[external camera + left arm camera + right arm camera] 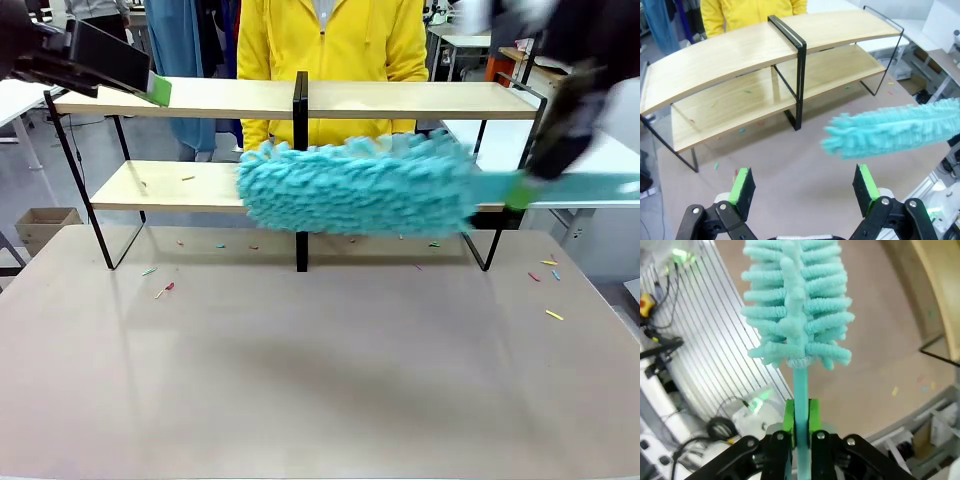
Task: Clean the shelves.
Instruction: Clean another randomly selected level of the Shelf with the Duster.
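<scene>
The shelves (pixel 200 98) are a two-tier rack of light wooden boards on a black frame with a centre post (pixel 300 170), standing at the table's far side. A fluffy turquoise duster (pixel 355 185) hangs in front of the lower board, motion-blurred. My right gripper (pixel 522 188) is shut on its flat turquoise handle; in the right wrist view the gripper (pixel 801 421) pinches the handle below the duster head (pixel 797 305). My left gripper (pixel 150 88) hovers by the top board's left end. Seen from its wrist, the left gripper (pixel 804 185) is open above the table, facing the shelves (pixel 740 57) and duster (pixel 890 130).
A person in a yellow hoodie (pixel 330 40) stands behind the rack. Small coloured scraps (pixel 165 290) lie on the beige table (pixel 320 380), more scraps (pixel 553 315) at the right and a few on the lower board. A cardboard box (pixel 45 225) sits on the floor at left.
</scene>
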Tool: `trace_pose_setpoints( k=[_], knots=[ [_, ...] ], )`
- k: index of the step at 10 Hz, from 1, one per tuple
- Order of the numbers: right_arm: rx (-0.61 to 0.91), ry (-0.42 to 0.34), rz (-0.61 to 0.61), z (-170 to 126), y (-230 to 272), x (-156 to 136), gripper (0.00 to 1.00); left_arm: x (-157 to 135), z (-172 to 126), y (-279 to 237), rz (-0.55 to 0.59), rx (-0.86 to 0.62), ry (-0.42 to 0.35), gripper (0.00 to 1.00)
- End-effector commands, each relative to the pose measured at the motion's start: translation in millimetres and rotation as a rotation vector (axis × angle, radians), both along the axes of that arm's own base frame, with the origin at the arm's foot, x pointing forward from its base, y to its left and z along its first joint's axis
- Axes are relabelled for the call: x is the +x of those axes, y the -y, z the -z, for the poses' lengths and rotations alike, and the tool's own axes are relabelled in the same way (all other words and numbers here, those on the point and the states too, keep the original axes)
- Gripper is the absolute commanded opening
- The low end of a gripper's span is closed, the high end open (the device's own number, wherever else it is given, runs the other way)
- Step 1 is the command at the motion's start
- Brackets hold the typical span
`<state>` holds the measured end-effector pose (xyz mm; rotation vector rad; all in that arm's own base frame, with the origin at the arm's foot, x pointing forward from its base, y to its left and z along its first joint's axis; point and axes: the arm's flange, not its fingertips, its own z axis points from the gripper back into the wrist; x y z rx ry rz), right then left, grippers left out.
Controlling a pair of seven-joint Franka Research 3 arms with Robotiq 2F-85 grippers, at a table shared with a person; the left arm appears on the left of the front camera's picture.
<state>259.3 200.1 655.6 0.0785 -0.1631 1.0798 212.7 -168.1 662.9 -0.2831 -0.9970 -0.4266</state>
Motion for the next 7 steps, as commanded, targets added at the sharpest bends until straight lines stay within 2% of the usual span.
trace_pose_setpoints(
  k=[1,2,3,4,5,6,7],
  knots=[
    [0.051,-0.020,0.173,14,-68,30,0.12,-1,1,-1,-0.001,-0.003,0.008,1.00],
    [0.078,-0.019,0.163,33,-93,35,0.12,-1,1,-1,-0.001,-0.003,0.008,1.00],
    [0.147,-0.031,0.123,40,-95,30,0.12,-1,1,-1,-0.001,-0.003,0.008,1.00],
    [0.033,-0.044,0.116,40,-76,31,0.12,-1,1,-1,-0.001,-0.003,0.008,1.00],
    [0.033,-0.044,0.116,40,-76,31,0.12,-1,1,-1,-0.001,-0.003,0.008,1.00],
    [0.069,-0.053,0.127,54,-101,38,0.12,-1,1,-1,-0.001,-0.003,0.008,1.00],
    [0.020,-0.069,0.239,55,-99,33,0.12,-1,1,-1,-0.001,-0.003,0.008,1.00]
  ],
)
